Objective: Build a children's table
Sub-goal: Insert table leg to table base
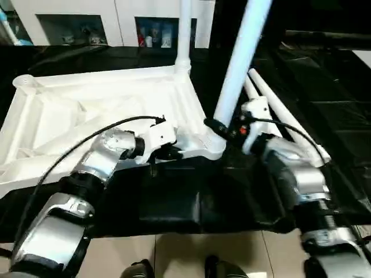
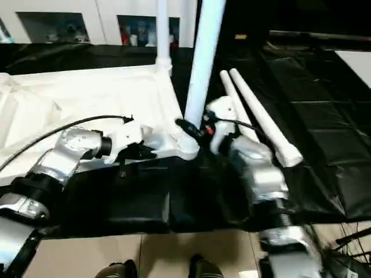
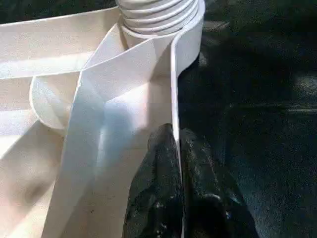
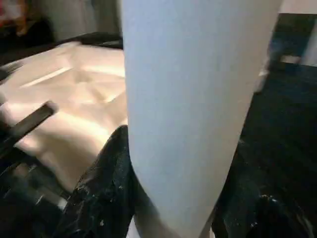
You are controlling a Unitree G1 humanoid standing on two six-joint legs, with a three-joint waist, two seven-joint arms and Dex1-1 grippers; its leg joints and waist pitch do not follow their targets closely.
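The children's table top (image 1: 87,110) lies upside down, ribbed underside up, on a black cloth. One white leg (image 1: 184,35) stands upright in its far right corner socket. A second leg (image 1: 240,58) leans slightly, its threaded foot in the near right corner socket (image 1: 213,145). My right gripper (image 1: 223,128) is shut around this leg just above the socket, with a black finger (image 4: 99,198) on each side of it. My left gripper (image 1: 168,152) is shut on the top's near rim (image 3: 174,89), close to the same corner. Two loose legs (image 1: 278,110) lie to the right.
A white cabinet (image 1: 116,23) with glass doors stands at the back. The black cloth (image 1: 324,75) covers the work surface. The cloth covers the front edge, with tiled floor and my feet (image 1: 174,269) below.
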